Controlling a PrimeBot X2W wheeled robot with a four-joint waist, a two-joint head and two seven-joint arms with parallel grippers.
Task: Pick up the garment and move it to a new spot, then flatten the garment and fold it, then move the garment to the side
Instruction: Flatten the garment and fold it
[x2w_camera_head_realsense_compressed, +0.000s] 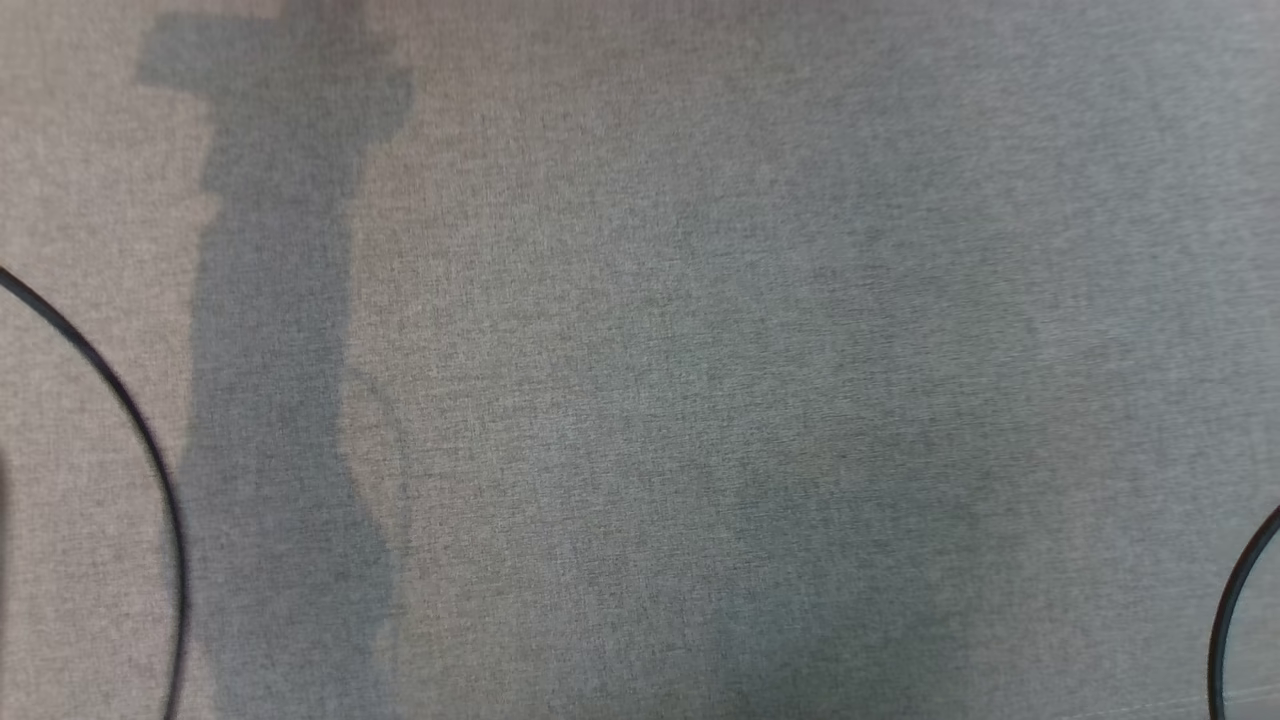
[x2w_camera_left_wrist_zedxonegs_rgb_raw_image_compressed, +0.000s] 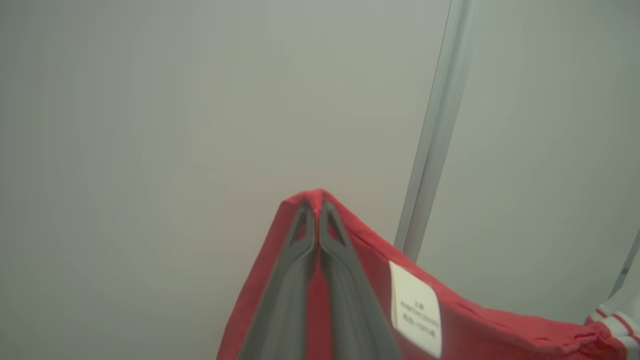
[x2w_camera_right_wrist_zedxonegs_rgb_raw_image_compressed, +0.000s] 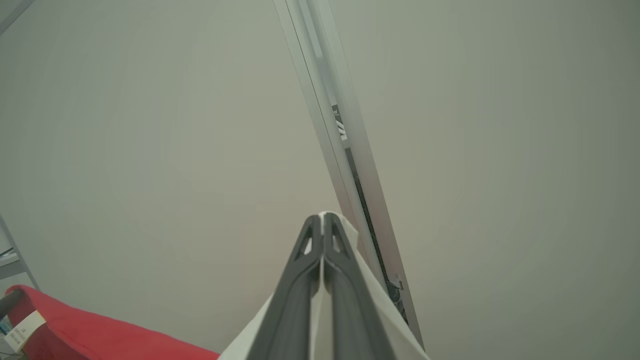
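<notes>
Red soft cloth of the garment (x2w_camera_left_wrist_zedxonegs_rgb_raw_image_compressed: 470, 325) is rising into a tent-like peak where the left gripper (x2w_camera_left_wrist_zedxonegs_rgb_raw_image_compressed: 317, 207) is pinching it, its long dark fingers pressed together on a fold. A white rectangular label (x2w_camera_left_wrist_zedxonegs_rgb_raw_image_compressed: 416, 310) is lying flat on the slope. The right gripper (x2w_camera_right_wrist_zedxonegs_rgb_raw_image_compressed: 322, 220) is clamping a smooth white part of the garment, held up before a pale matte wall (x2w_camera_right_wrist_zedxonegs_rgb_raw_image_compressed: 150, 150) and a slim metal rail (x2w_camera_right_wrist_zedxonegs_rgb_raw_image_compressed: 345, 140). Below, in the head view, a grey woven covering (x2w_camera_head_realsense_compressed: 700, 300) is carrying soft shadows and a thin, curved black cable (x2w_camera_head_realsense_compressed: 120, 400).

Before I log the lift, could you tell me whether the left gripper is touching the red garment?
Touching. The left wrist view shows the left gripper shut on the red garment, cloth peaking just past its fingertips.
</notes>
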